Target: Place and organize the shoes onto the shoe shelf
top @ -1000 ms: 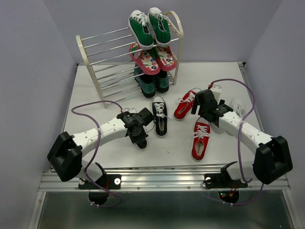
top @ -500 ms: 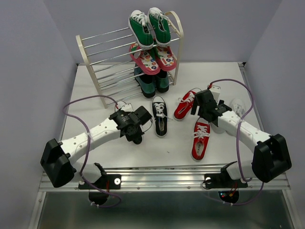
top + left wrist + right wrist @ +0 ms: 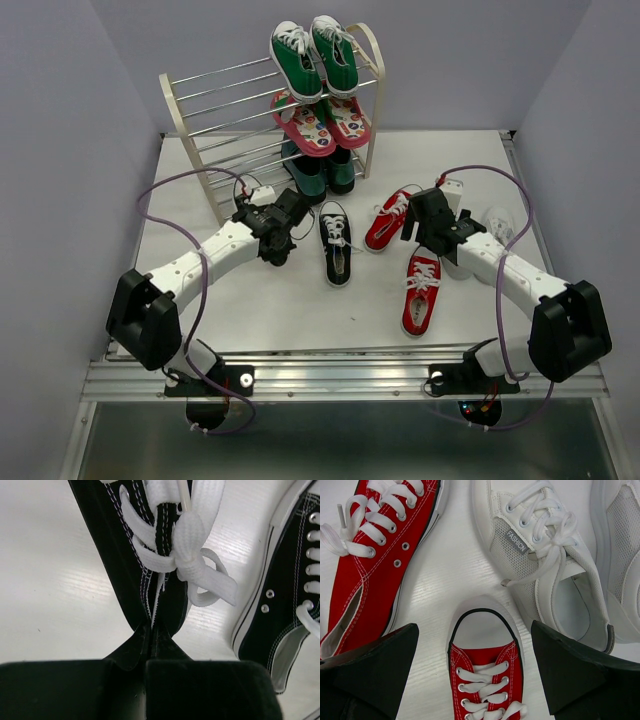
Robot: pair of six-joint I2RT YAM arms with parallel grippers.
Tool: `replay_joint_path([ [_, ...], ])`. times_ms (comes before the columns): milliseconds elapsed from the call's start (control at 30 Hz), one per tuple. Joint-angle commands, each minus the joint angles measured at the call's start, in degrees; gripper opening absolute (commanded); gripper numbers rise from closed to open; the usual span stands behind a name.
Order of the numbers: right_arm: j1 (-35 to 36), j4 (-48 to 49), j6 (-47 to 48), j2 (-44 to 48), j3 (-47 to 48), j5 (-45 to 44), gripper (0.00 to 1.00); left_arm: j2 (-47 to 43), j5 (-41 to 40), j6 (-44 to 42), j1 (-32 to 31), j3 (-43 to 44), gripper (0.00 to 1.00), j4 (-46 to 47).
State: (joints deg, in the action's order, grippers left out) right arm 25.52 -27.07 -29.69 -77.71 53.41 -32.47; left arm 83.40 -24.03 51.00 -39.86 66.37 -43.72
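In the left end effector (image 3: pixel 150 666), fingers pressed together on the cloth of a black sneaker (image 3: pixel 155 565), just behind the bow. White laces, black canvas, laces facing the wrist camera, long axis running straight away from the fingers. Lifted off the desk (image 3: pixel 60 590).

Just beside it, to the right, a second black sneaker (image 3: pixel 292 580) flat on the desk, with a white sole edge, silver eyelets and white laces. Lies near-to-far, toe toward the shoe shelf (image 3: pixel 190 150), heel toward the arm bases.

Right end effector (image 3: pixel 474 627) spread wide, gripping nothing. Hovers over the white toe cap of 1 red sneaker (image 3: pixel 485 680). Points toe away from the arm bases, heel toward the near edge.

Left of it, the other red sneaker (image 3: pixel 380 555), set on a slant, toe toward the far right. On the other side, a white sneaker (image 3: pixel 545 565) with mesh sides and white laces, and a second white sneaker (image 3: pixel 625 545) close alongside. From above, both largely behind the right arm.
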Motion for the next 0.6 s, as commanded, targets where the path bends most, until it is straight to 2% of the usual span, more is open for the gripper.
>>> replay_joint_path([
  [0, -0.1, -0.1, 0.5, -0.3, 1.0, -2.7, 1.00, 0.2, -6.6, -6.5, 2.8, 3.9, 0.00, 5.8],
  [167, -0.1, -0.1, 0.6, -1.1, 1.3, -2.8, 1.00, 2.7, -7.2, -11.1, 4.4, 3.9, 0.00, 12.2],
  [567, -0.1, 0.0, 0.1, -0.2, 1.3, -2.9, 1.00, 8.9, -11.9, -14.8, 7.2, 6.9, 0.00, 15.2],
])
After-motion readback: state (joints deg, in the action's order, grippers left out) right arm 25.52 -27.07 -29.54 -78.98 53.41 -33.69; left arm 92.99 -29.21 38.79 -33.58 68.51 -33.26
